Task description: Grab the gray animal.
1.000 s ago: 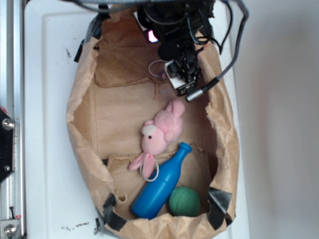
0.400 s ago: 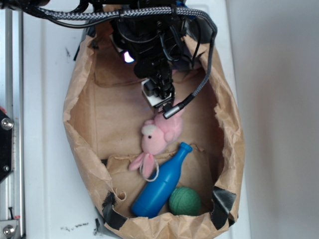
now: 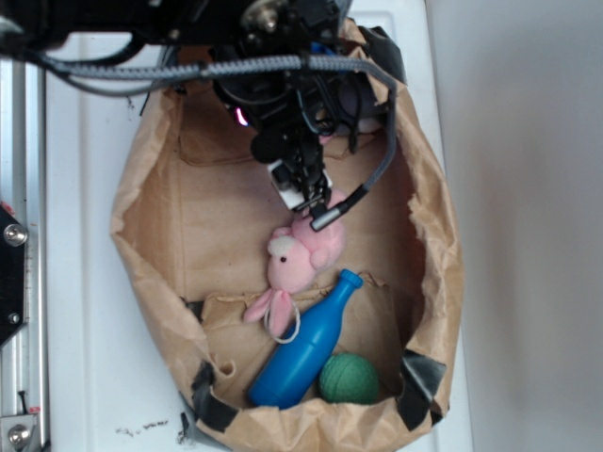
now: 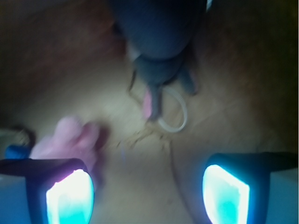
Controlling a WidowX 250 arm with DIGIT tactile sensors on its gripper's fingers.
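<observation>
The gray animal (image 4: pixel 159 42) fills the top centre of the wrist view, blurred: a dark gray plush with pink tips and a thin white cord loop (image 4: pixel 176 116) trailing toward me. My gripper (image 4: pixel 148 196) is open, its two lit pads (image 4: pixel 70 196) wide apart with only bare brown paper between them, short of the gray animal. In the exterior view the gripper (image 3: pixel 306 193) hangs inside the paper bag just above the pink plush's rump, and the arm hides the gray animal.
A crumpled brown paper bag (image 3: pixel 141 254) walls in everything. A light pink plush (image 3: pixel 301 254) lies mid-bag, close to my left finger in the wrist view (image 4: pixel 70 137). A blue bottle (image 3: pixel 306 348) and a green ball (image 3: pixel 349 379) lie at the near end.
The arm has swung left and nearer across the bag's far end, ending with the gripper just above the pink plush's rump. The bag's rim has shifted slightly.
</observation>
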